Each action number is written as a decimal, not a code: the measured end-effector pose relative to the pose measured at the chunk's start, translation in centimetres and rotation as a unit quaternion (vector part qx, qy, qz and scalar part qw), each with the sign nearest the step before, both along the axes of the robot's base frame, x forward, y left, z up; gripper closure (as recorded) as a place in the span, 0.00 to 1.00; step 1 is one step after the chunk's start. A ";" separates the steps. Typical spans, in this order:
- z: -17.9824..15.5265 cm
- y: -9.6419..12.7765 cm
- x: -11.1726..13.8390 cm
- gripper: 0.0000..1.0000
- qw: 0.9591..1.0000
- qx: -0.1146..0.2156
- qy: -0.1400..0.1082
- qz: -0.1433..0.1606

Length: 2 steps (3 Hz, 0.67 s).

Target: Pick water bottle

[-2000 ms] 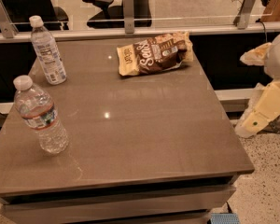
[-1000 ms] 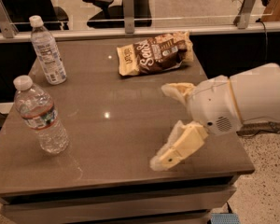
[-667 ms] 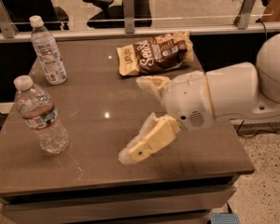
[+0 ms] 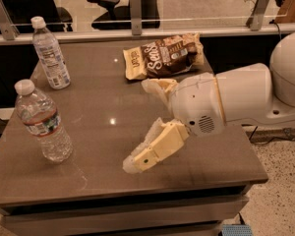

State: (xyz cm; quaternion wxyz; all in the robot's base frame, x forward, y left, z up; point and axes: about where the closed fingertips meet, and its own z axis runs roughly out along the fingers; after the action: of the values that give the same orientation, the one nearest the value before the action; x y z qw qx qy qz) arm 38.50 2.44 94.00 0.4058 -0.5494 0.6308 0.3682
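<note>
- The arm (image 4: 255, 92) is cut off by the right edge.
- Part of the table (image 4: 88, 102) is hidden beneath the gripper (image 4: 137, 126) held over its middle.
- The label print on the water bottle (image 4: 42, 124) cannot be read.

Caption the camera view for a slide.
Open gripper over the table, apart from the untouched water bottle; slimmer bottle and chip bag behind.

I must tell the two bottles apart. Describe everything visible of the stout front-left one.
The water bottle is stout, rounded clear plastic with a white cap and a narrow red-and-green label band. It stands upright on the brown table, touching nothing else. The open hand hovers to its right, apart.
</note>
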 end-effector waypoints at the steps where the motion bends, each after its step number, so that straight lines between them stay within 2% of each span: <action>1: -0.5 1.0 0.5 0.00 1.000 0.024 -0.015 -0.002; 2: -2.3 5.0 1.3 0.00 0.998 0.060 -0.028 0.007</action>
State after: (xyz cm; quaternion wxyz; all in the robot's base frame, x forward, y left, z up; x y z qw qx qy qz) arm 39.82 7.47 91.73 0.4533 -0.5386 0.5919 0.3925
